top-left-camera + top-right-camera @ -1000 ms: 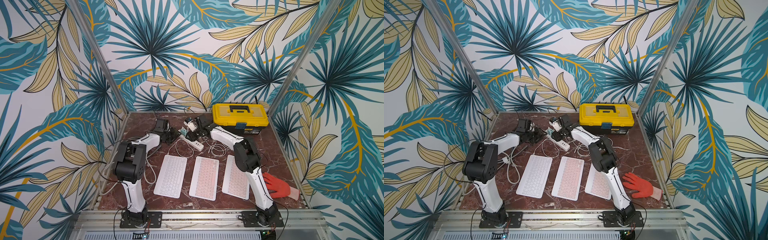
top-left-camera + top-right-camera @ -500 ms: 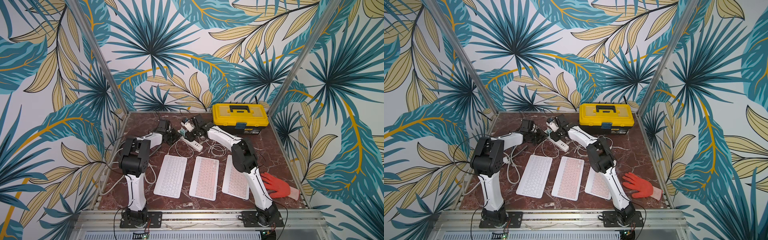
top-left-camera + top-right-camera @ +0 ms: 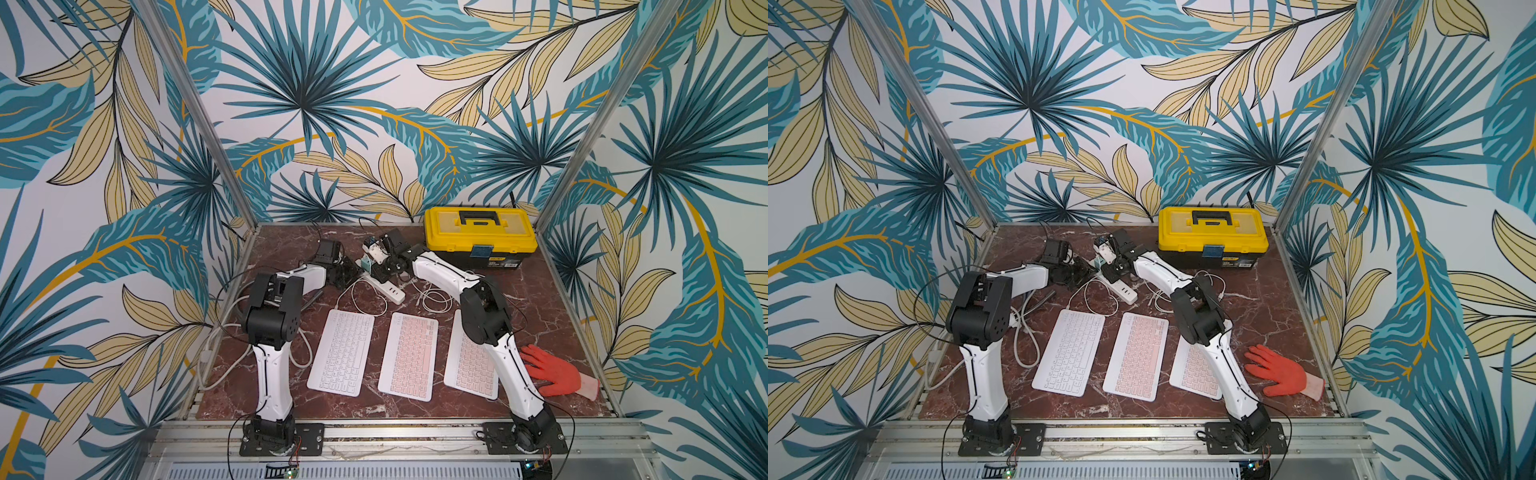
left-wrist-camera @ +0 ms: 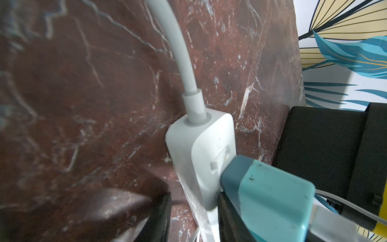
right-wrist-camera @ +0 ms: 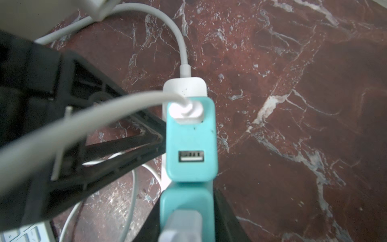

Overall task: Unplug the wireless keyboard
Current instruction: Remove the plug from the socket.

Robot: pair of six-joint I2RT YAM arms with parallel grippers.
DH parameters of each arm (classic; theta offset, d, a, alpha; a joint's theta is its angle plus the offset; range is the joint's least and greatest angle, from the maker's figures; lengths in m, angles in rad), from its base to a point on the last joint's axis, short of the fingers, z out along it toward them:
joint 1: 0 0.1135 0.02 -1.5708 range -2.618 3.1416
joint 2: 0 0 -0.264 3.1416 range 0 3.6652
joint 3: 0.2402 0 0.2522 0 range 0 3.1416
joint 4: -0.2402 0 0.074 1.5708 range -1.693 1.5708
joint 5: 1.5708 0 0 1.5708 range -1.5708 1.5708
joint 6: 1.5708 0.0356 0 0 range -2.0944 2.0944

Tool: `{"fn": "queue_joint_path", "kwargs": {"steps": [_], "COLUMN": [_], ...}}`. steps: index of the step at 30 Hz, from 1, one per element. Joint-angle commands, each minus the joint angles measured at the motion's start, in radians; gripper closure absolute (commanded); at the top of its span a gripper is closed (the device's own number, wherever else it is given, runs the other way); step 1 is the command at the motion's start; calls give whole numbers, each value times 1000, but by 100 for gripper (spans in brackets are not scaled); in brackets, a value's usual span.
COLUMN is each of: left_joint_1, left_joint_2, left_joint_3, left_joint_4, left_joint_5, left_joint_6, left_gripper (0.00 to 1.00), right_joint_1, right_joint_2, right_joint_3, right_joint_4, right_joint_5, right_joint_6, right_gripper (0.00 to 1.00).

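Note:
Three keyboards lie in a row: a white keyboard (image 3: 340, 353) and two pink ones (image 3: 409, 361) (image 3: 473, 365). A thin white cable (image 3: 357, 291) runs from the white keyboard towards the white power strip (image 3: 384, 286) (image 4: 201, 150). Two teal chargers stand in the strip. One teal charger (image 5: 191, 142) carries a white USB plug (image 5: 186, 111). My right gripper (image 5: 187, 220) (image 3: 372, 269) is shut on the other teal charger (image 5: 186, 209). My left gripper (image 4: 193, 220) (image 3: 351, 270) is open at one side of the strip, beside the teal chargers.
A yellow toolbox (image 3: 480, 237) stands at the back right, close behind my right arm. An orange glove (image 3: 552, 372) lies at the front right. A coiled thin cable (image 3: 436, 297) lies behind the pink keyboards. The strip's thick cord (image 3: 216, 345) loops along the left edge.
Both grippers have narrowed. My right jaws have come in against the teal charger. My left arm has come down, bringing its gripper to the strip's cable end.

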Motion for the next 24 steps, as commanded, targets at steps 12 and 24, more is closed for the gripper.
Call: {"fn": "queue_joint_path", "kwargs": {"steps": [12, 24], "left_joint_1": [-59, -74], "left_joint_2": [43, 41], "left_joint_3": [-169, -193], "left_joint_4": [-29, -33], "left_joint_5": [-104, -128], "left_joint_6": [-80, -98], "left_gripper": [73, 78], "right_joint_1": [17, 47], "right_joint_2": [-60, -125], "right_joint_3": [-68, -95], "right_joint_4": [60, 133], "right_joint_5": [-48, -41], "right_joint_6": [97, 98], "right_gripper": [71, 73]}}
